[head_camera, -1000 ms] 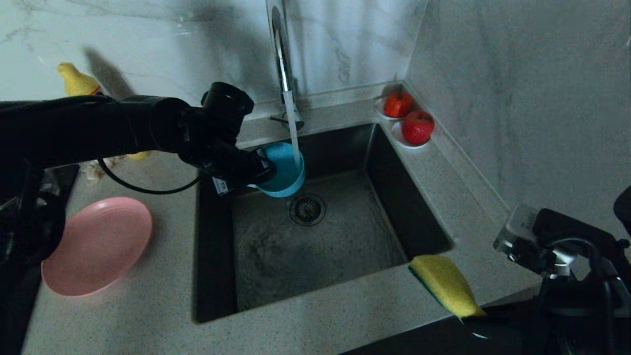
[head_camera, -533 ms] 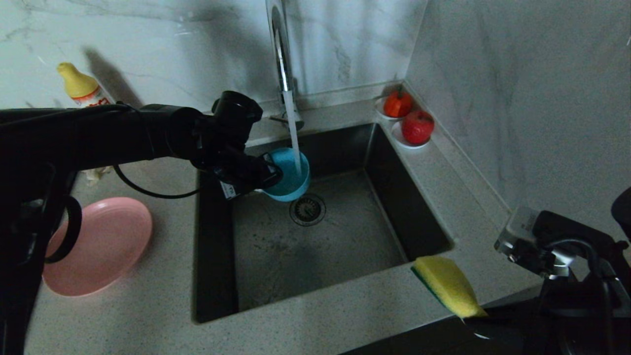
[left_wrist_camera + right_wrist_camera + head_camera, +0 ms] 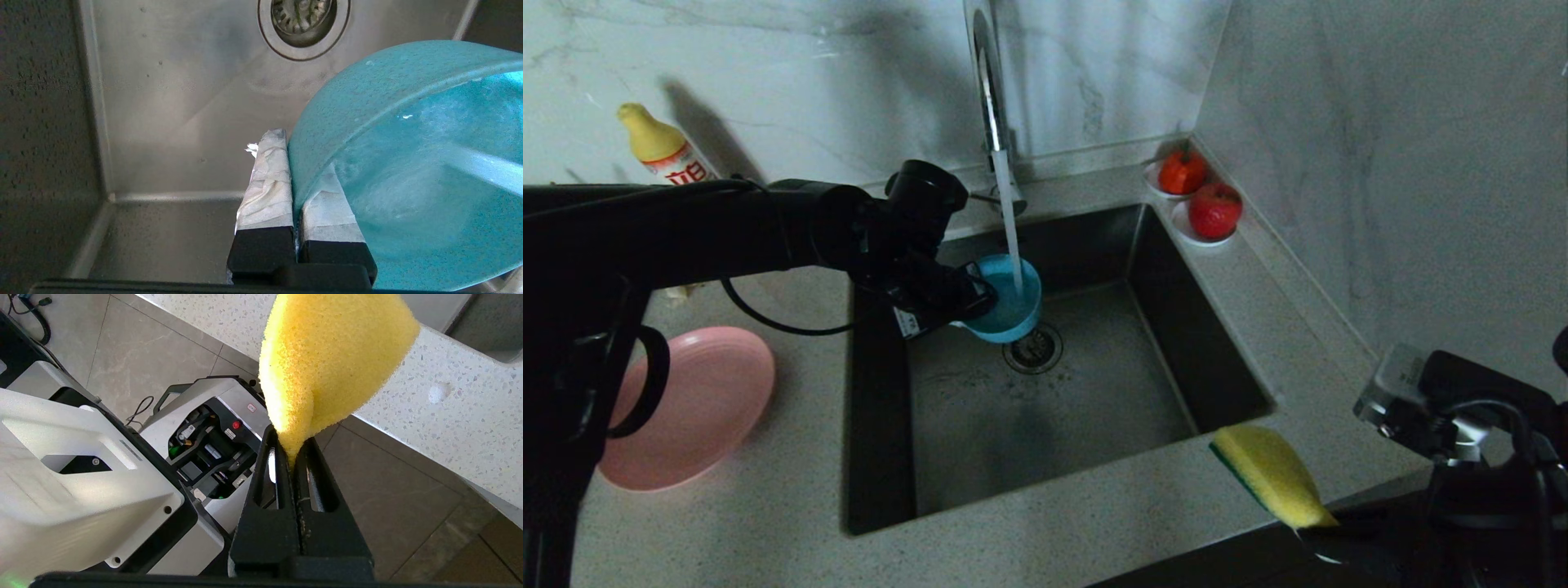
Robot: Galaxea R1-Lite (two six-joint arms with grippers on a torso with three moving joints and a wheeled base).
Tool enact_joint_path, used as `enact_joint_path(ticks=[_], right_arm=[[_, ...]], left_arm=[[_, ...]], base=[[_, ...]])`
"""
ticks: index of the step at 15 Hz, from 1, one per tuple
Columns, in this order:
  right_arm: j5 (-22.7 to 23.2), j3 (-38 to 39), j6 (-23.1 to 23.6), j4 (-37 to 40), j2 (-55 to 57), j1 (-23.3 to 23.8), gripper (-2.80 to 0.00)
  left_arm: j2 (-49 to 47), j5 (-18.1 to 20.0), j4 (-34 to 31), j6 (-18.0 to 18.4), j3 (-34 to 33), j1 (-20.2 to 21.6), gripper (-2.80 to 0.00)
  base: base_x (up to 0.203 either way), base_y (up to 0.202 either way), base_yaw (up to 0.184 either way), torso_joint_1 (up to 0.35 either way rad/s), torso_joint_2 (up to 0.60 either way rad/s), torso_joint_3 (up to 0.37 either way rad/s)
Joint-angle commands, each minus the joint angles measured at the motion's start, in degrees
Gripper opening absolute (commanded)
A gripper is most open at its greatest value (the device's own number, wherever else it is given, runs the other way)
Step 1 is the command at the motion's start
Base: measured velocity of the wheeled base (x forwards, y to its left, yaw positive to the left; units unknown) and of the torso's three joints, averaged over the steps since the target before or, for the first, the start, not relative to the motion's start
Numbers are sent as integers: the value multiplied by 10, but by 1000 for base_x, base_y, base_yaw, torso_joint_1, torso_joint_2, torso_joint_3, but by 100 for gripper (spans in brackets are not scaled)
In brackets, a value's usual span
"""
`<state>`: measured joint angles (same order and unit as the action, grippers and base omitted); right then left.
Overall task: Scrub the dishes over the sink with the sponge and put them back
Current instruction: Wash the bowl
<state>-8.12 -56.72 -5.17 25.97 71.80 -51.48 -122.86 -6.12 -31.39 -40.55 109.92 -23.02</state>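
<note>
While water runs from the faucet (image 3: 990,98) into the teal bowl (image 3: 1011,296), the left gripper (image 3: 968,298) holds it over the sink (image 3: 1054,400) near the drain; the pink plate (image 3: 698,404) lies on the counter's left edge. From the left wrist, both fingers (image 3: 267,179) pinch the bowl's rim. From the right wrist, the right gripper (image 3: 293,457) is clamped on the yellow sponge (image 3: 327,355) off the counter's front edge

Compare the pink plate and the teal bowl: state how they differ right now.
The pink plate lies flat on the counter, untouched; the teal bowl hangs tilted over the sink, its rim pinched by the left claw. Faucet water runs into the bowl, none onto the plate. The plate is wider and shallower. Both are round.
</note>
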Motion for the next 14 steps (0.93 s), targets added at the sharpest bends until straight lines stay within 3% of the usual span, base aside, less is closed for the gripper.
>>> enact_joint_path(ticks=[1, 9, 14], right_arm=[[0, 2, 0, 2, -3, 0, -280], [8, 10, 0, 1, -7, 0, -280], [9, 22, -1, 1, -17, 0, -280]], left_arm=[[3, -1, -6, -2, -2, -4, -280], [21, -2, -9, -1, -29, -5, -280], [65, -59, -8, 8, -54, -4, -280]], base=[[0, 0, 0, 0, 0, 0], [0, 0, 0, 0, 0, 0], [0, 0, 0, 0, 0, 0]])
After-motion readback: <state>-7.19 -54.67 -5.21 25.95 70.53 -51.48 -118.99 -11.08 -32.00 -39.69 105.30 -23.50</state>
